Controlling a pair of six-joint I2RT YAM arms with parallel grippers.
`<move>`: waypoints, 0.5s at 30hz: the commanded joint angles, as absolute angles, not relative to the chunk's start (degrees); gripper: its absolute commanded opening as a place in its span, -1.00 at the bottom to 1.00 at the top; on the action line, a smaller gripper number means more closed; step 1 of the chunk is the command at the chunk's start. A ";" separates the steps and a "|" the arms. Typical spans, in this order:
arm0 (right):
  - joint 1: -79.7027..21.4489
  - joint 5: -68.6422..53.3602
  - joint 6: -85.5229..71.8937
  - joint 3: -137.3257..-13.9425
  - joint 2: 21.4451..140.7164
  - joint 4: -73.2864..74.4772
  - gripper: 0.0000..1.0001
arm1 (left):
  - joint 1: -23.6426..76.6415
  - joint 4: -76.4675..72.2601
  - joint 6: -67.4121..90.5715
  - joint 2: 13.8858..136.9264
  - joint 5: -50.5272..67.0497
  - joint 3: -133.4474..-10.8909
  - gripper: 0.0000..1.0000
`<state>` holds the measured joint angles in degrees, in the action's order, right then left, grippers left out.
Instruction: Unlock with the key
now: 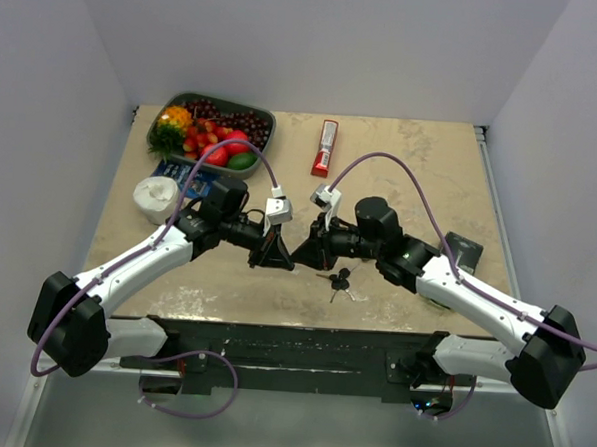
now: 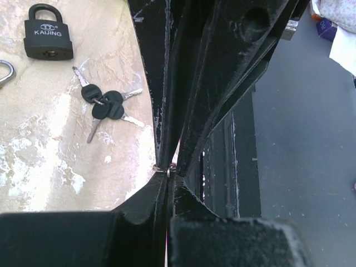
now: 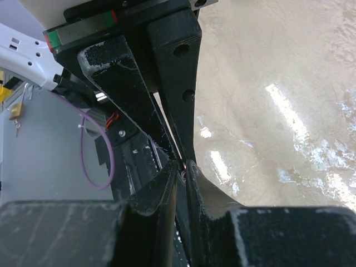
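Observation:
The bunch of keys (image 1: 339, 281) with black heads lies on the table just right of the two meeting grippers, held by neither. It also shows in the left wrist view (image 2: 105, 105), below the black padlock (image 2: 49, 34). My left gripper (image 1: 282, 255) and right gripper (image 1: 305, 252) meet tip to tip above the table. The left gripper (image 2: 168, 173) is shut, with a small metal ring (image 2: 167, 167) pinched at its tips. The right gripper (image 3: 182, 167) is nearly closed on the same small thing. In the top view the padlock is hidden.
A tray of fruit (image 1: 267, 117) stands at the back left, with a red and white packet (image 1: 325, 148) beside it. A white roll (image 1: 160, 198) and a blue packet (image 1: 186, 178) lie left. A black box (image 1: 464, 252) lies right. A silver shackle (image 2: 4, 72) shows near the padlock.

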<state>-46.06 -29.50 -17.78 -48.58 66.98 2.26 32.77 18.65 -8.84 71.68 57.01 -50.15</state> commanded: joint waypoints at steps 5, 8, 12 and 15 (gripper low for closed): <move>-46.32 -30.76 -16.43 -47.81 68.03 1.14 -0.65 | 32.96 16.52 -10.11 71.28 58.80 -52.47 -1.00; -46.41 -30.41 -16.26 -47.38 68.29 1.05 -0.63 | 32.87 16.61 -10.11 71.10 58.80 -52.47 -1.00; -46.41 -29.71 -16.08 -46.93 68.03 1.14 -0.61 | 32.96 16.52 -10.11 71.02 58.80 -52.47 -1.00; -46.41 -29.09 -16.00 -46.67 67.94 0.97 -0.58 | 32.96 16.52 -10.19 71.02 58.80 -52.47 -1.00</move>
